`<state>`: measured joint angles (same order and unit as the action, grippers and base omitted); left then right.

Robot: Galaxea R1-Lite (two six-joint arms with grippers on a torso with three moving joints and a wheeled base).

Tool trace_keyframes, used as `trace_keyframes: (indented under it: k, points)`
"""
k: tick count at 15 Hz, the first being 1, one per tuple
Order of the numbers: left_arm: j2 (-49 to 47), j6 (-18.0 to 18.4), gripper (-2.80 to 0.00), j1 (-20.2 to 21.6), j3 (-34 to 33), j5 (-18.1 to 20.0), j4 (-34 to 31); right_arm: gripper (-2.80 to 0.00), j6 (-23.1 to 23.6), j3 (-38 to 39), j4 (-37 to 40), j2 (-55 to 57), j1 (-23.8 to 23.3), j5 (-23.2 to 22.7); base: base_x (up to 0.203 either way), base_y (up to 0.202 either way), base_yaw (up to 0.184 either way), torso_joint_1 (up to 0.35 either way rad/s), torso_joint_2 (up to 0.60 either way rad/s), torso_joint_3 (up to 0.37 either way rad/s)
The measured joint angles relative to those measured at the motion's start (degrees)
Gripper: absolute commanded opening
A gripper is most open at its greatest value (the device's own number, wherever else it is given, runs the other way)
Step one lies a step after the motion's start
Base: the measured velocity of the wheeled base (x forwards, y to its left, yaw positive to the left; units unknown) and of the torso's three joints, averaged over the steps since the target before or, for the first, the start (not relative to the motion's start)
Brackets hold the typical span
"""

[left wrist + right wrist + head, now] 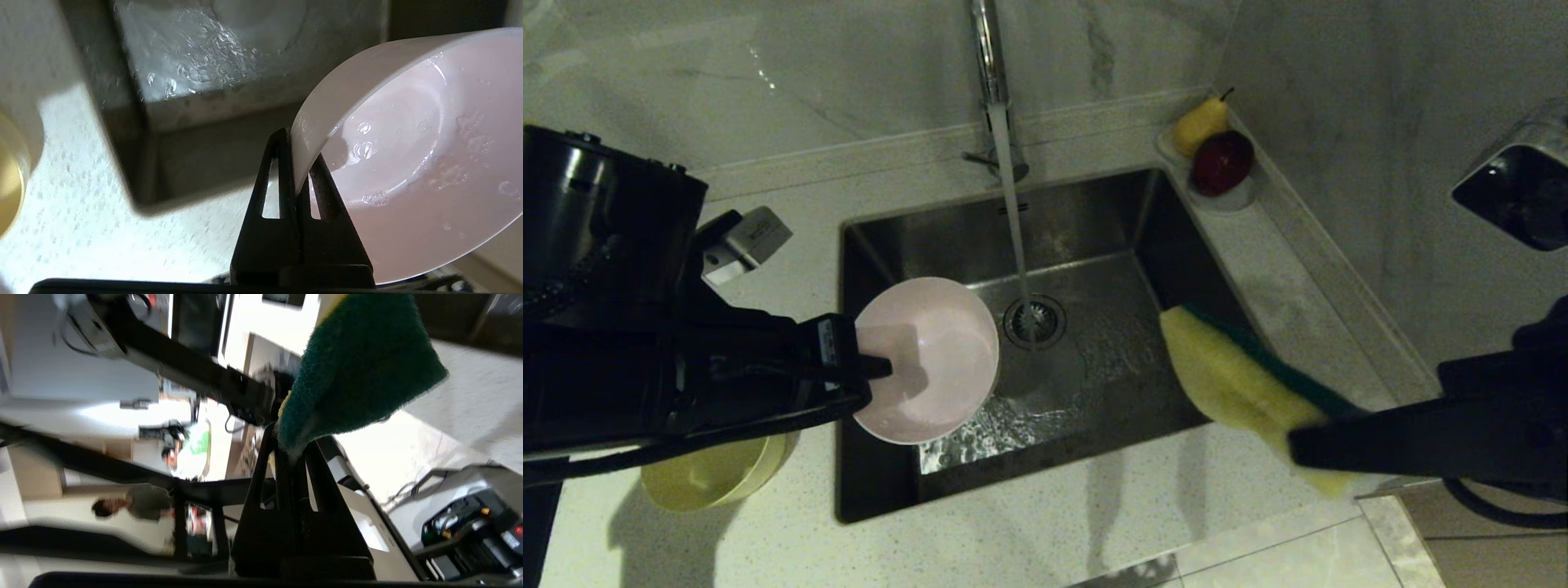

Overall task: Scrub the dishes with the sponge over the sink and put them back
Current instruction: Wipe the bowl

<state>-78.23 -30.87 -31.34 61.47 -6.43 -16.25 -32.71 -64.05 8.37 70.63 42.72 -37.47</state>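
Pink bowl (927,359), wet inside, is pinched at its rim by the left gripper (882,367) over the sink (1094,245) at nine o'clock, while the right gripper (1298,445) clamps the sponge (1233,380) at three o'clock, so scrubbing seems unfinished and the yellow bowl (715,478) waits.

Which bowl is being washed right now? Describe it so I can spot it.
Find the steel sink with the tap running. Over its left side, the left gripper pinches the rim of the pink bowl. The yellow bowl sits on the counter instead.

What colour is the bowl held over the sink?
Pale pink bowl, clearest in the left wrist view.
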Motion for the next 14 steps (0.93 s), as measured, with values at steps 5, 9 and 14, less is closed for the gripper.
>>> trace_keyframes:
  k: [5,9,14]
  points:
    - [-0.90,0.84,-2.80,-1.26,-2.61,-5.48,4.51,-2.80,0.29,-5.23,-0.35,8.99,9.06,8.11,0.000,0.000,0.000,0.000,0.00,0.000]
    - [-1.15,2.95,-2.80,-4.92,-7.33,-10.79,10.74,-2.80,0.22,-11.63,0.35,16.54,10.59,8.20,0.000,0.000,0.000,0.000,0.00,0.000]
    - [-1.68,5.05,-2.80,-8.31,-10.28,-12.80,15.41,-2.80,0.01,-14.41,0.31,22.96,12.50,8.89,0.000,0.000,0.000,0.000,0.00,0.000]
